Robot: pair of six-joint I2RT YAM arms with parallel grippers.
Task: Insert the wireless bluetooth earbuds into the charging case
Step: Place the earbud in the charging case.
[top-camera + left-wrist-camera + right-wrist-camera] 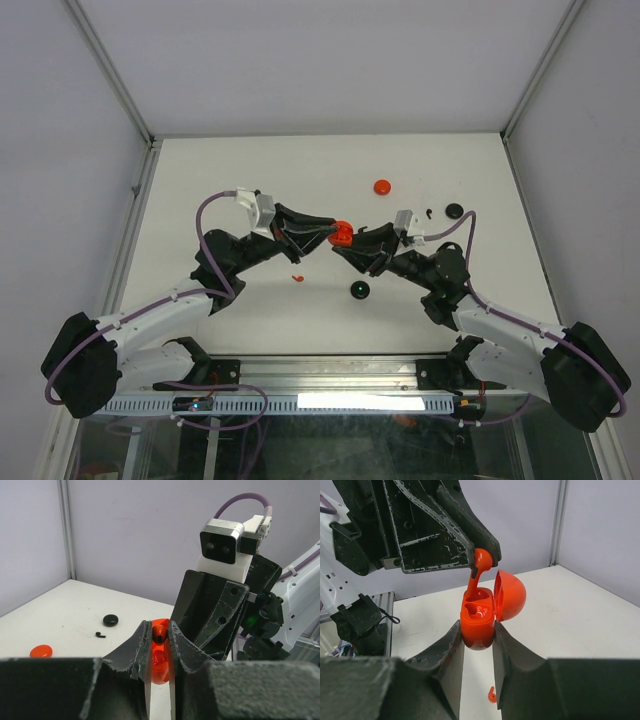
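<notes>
My right gripper [478, 631] is shut on the red charging case [479, 621] and holds it upright above the table, lid [510, 595] swung open. My left gripper [159, 630] is shut on a red earbud [480, 566], held stem-down right over the case. The stem tip reaches into the case's far socket; the near socket shows empty. In the top view both grippers [328, 234] [346, 246] meet at the case [341, 235] mid-table. A second red earbud [297, 277] lies on the table below, and a black earbud [427, 213] lies at the right.
A red disc [382, 186] lies behind the grippers, a black disc [455, 210] at the right beside the black earbud, and another black disc [360, 290] with a green spot in front. The table [220, 180] is walled on three sides.
</notes>
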